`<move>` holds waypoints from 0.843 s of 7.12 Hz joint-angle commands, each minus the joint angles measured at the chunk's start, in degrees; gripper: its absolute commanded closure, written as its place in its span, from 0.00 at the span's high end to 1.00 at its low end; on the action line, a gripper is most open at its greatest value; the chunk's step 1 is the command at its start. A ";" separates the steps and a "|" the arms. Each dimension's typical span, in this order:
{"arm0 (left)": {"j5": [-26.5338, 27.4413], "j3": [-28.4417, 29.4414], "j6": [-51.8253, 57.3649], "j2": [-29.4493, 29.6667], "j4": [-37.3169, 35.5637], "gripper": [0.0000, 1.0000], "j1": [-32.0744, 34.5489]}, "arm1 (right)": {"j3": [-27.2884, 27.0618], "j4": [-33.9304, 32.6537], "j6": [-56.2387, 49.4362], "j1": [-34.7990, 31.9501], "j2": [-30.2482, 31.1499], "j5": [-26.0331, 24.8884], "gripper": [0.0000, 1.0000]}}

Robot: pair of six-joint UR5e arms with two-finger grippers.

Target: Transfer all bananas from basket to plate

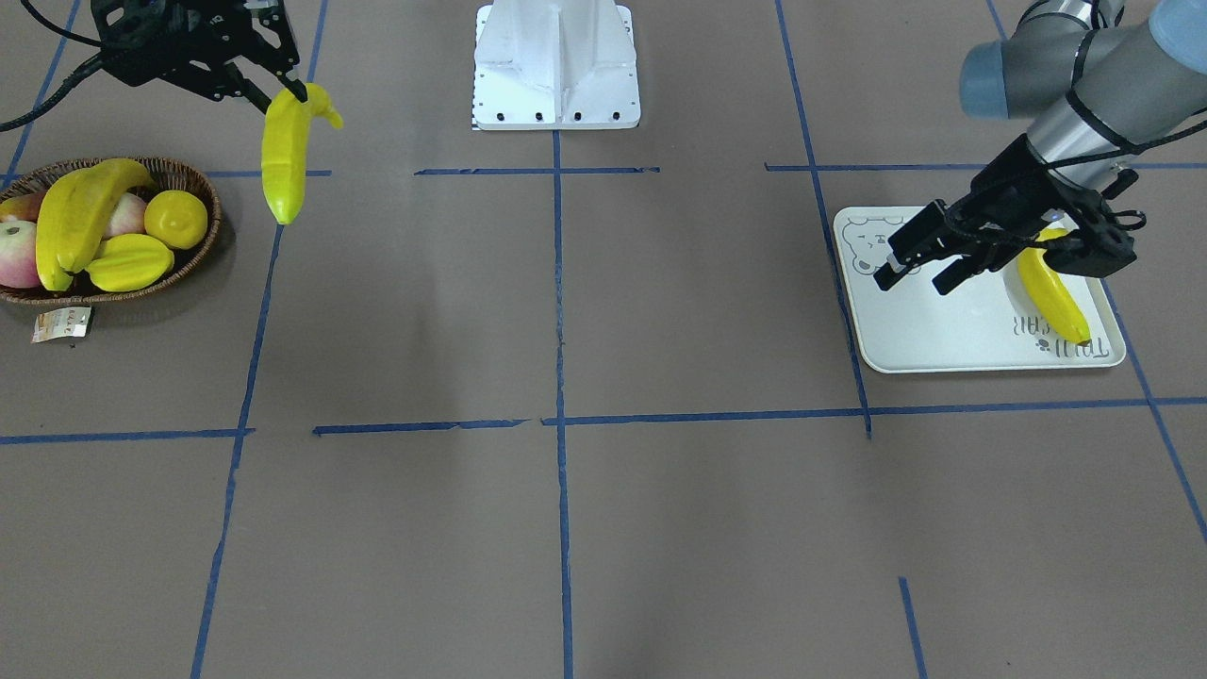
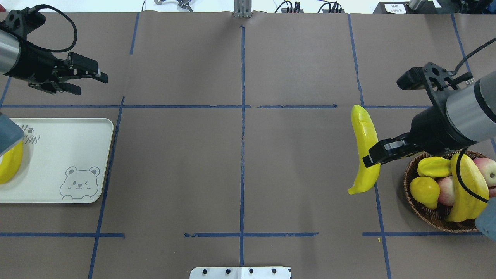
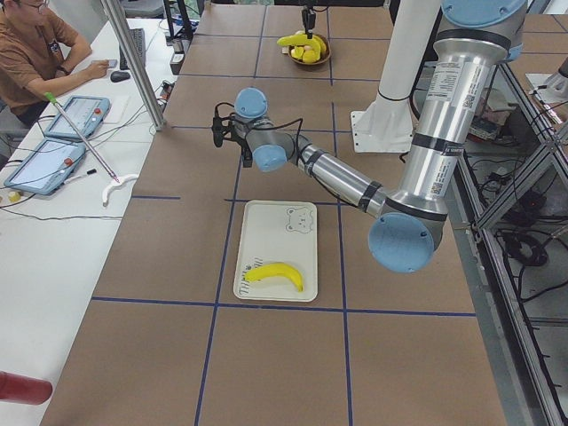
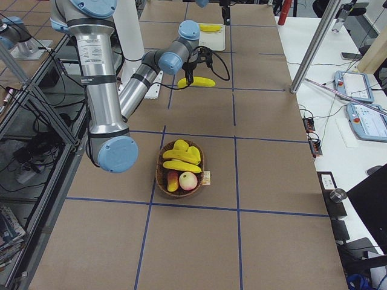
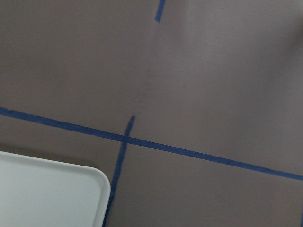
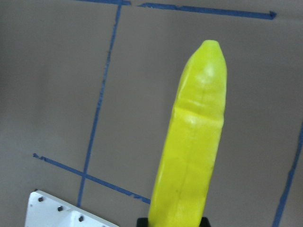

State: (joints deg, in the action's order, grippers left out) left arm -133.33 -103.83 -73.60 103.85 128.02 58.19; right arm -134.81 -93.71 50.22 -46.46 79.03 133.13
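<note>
**Desk**: brown surface, marked w/ a blue tape grid. L and R arms are seen entering from opposite ends.

**Plate**: laid flat at the L end. The plated banana is seen on its lettered end, away from the bear face.

**Basket**: set at the R end. Two basket bananas are lodged in it side by side, on top of the other fruit.

**Held banana**: kept clear of the desk, just beside the basket on the side toward desk ctr. It is gripped near the stem end, w/ the rest hanging free.

**R tool**: closed on the held banana, one finger pressed to each side.

**L tool**: raised above the desk near the plate's bear-face end. Jaws are held apart, w/ nothing between them.

**Other basket contents**: ridged starfruit, round yellow fruit, red-pink apples.

**Paper tag**: laid on the desk just beside the basket's rim.
</note>
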 commanded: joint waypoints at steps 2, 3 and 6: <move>1.05 1.78 -22.57 8.44 15.40 0.99 -8.95 | 3.85 0.10 7.86 2.68 -12.30 0.82 0.00; 4.37 1.35 -25.86 11.00 16.02 0.99 -11.14 | 4.64 3.67 9.62 4.09 -13.02 0.56 0.00; 10.55 0.65 -31.94 16.03 18.84 0.99 -16.87 | 8.34 17.85 17.28 14.88 -14.26 -10.66 0.00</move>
State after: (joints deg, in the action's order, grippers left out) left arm -123.89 -102.69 -103.32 118.28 146.30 43.01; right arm -127.27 -79.10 66.00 -35.44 65.25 126.73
